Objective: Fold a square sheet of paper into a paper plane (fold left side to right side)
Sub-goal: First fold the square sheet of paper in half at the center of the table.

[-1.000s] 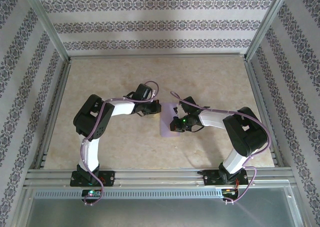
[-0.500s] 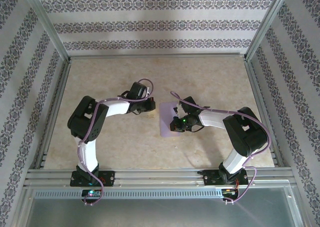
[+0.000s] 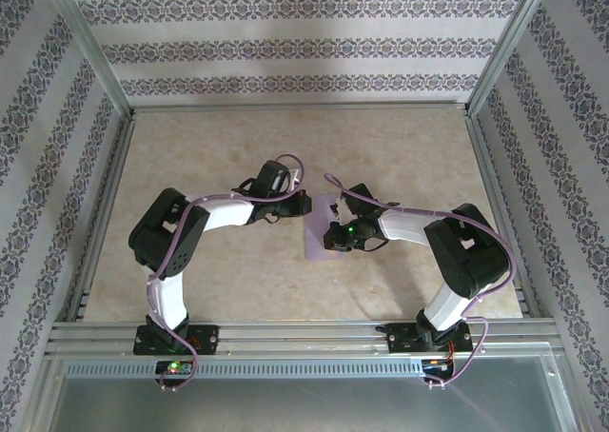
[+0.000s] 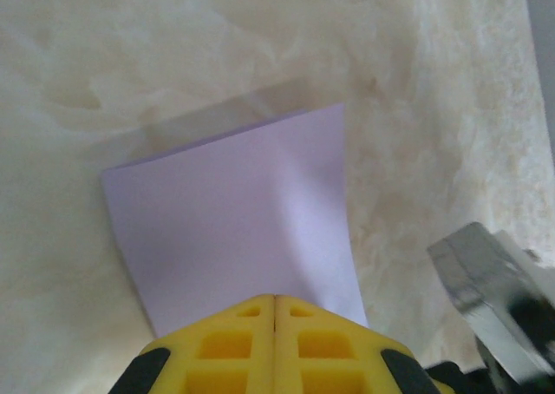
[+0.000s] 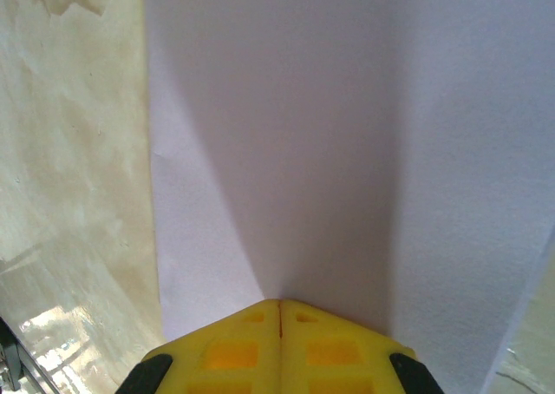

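Your left fingers (image 4: 270, 320) and right fingers (image 5: 276, 320) are both pressed shut, gripping nothing. Their tips sit over the lavender sheet of paper (image 3: 314, 246), which lies mid-frame on the tabletop (image 3: 409, 156).

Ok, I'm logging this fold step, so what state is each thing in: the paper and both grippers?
square sheet of paper: lying on the table, apparently folded into a narrow rectangle.
left gripper: shut, nothing between the fingers, tips at the paper's edge.
right gripper: shut, nothing between the fingers, tips over the paper.
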